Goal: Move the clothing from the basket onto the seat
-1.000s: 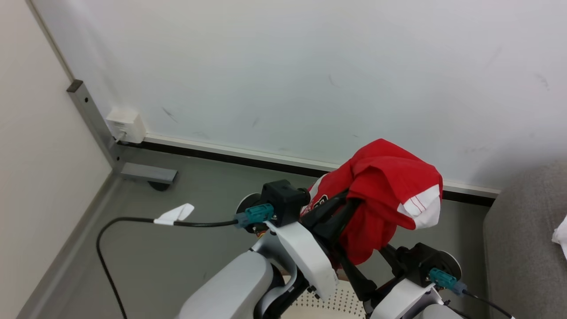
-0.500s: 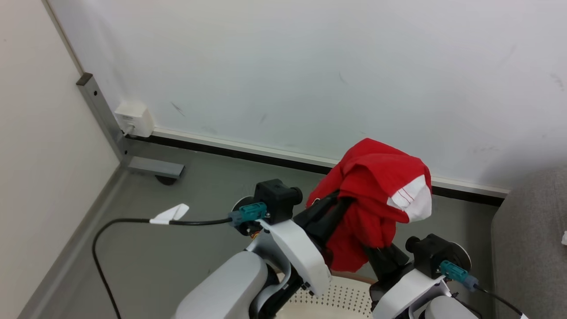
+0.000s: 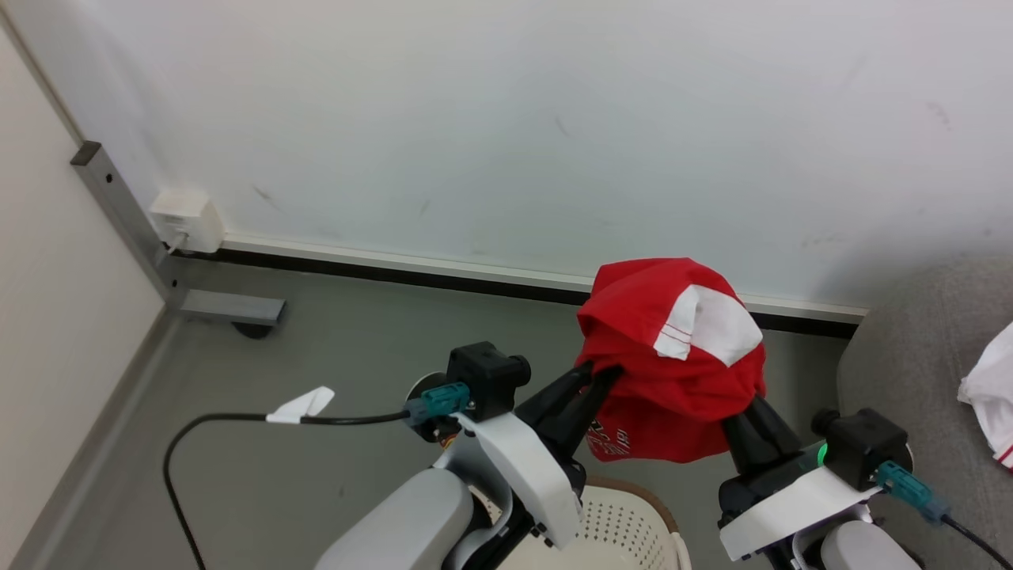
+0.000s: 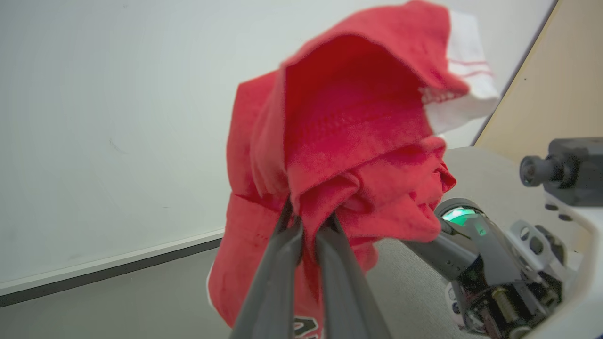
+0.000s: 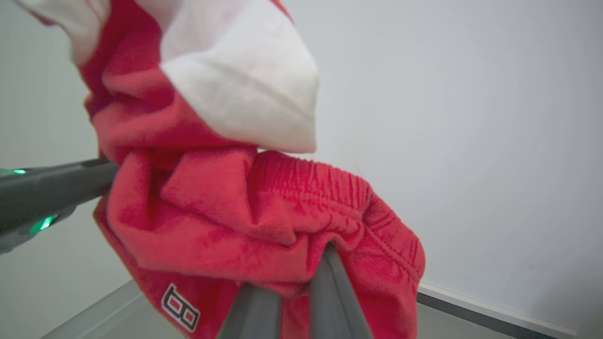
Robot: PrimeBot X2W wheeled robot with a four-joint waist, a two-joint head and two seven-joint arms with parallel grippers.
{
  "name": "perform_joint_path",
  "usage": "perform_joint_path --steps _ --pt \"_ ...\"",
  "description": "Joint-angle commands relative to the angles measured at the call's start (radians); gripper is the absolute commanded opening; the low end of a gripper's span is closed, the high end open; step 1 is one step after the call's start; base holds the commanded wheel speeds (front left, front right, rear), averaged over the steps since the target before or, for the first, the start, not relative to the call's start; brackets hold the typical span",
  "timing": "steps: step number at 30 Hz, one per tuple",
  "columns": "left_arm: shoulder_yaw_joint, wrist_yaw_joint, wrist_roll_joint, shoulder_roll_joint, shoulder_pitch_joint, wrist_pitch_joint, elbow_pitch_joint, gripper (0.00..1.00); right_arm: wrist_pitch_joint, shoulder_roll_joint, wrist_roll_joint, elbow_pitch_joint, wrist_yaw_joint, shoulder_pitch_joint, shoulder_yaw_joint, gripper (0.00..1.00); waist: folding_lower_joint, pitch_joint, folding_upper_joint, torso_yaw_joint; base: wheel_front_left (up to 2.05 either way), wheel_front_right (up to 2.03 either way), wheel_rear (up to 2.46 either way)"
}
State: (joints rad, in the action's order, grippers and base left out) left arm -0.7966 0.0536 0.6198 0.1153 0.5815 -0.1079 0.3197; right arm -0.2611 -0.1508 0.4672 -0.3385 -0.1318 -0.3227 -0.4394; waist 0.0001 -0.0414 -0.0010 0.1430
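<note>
The clothing (image 3: 673,380) is bright red, with a white panel at its 12 o'clock edged in thin red stripes and a dark, white-outlined logo at 7 o'clock. The basket (image 3: 633,522) is cream-white, dotted with perforations and rimmed in brown. The seat (image 3: 902,372) is light grey weave. The left claw (image 4: 307,226) and right claw (image 5: 301,268) are dark grey.

1. The grey floor (image 3: 356,356) spreads below and left of the left gripper (image 3: 605,374).
2. The basket (image 3: 633,526) stands on it, beneath both grippers.
3. A metal foot (image 3: 229,307) rests on the floor, well left of the left gripper.
4. The seat (image 3: 894,380) stands right of the right gripper (image 3: 748,408); a white cloth (image 3: 989,396) lies on it, farther right.
</note>
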Motion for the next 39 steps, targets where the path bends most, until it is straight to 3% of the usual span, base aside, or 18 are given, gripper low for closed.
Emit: perform_joint_path --steps 1,3,15,26,39 --pt "-0.003 0.004 -0.005 0.007 -0.016 -0.012 0.0 0.34 -0.002 -0.005 -0.005 0.018 0.002 0.011 0.021 0.0 -0.0001 -0.005 0.0 -0.024 0.0 0.0 0.0" --pt "-0.004 0.001 -0.006 0.006 -0.02 -0.016 -0.004 1.0 -0.002 -0.01 -0.009 0.036 0.002 0.014 0.04 0.0 -0.0001 -0.008 0.0 -0.042 0.0 0.0 0.0" --pt "-0.027 -0.009 -0.021 0.035 -0.037 -0.012 -0.034 1.0 -0.002 -0.069 0.0 0.139 0.002 -0.022 0.116 0.0 -0.0001 -0.032 0.0 -0.208 0.0 0.0 0.0" --pt "-0.049 -0.011 -0.031 0.049 -0.031 -0.007 -0.043 1.0 -0.002 -0.128 0.035 0.247 0.002 -0.035 0.281 0.0 -0.0001 -0.06 0.0 -0.401 0.0 0.0 0.0" --pt "-0.077 -0.012 -0.092 0.093 0.01 -0.025 -0.06 1.0 -0.002 -0.106 0.026 0.35 0.002 0.019 0.405 0.0 -0.0001 -0.118 0.0 -0.602 0.0 0.0 0.0"
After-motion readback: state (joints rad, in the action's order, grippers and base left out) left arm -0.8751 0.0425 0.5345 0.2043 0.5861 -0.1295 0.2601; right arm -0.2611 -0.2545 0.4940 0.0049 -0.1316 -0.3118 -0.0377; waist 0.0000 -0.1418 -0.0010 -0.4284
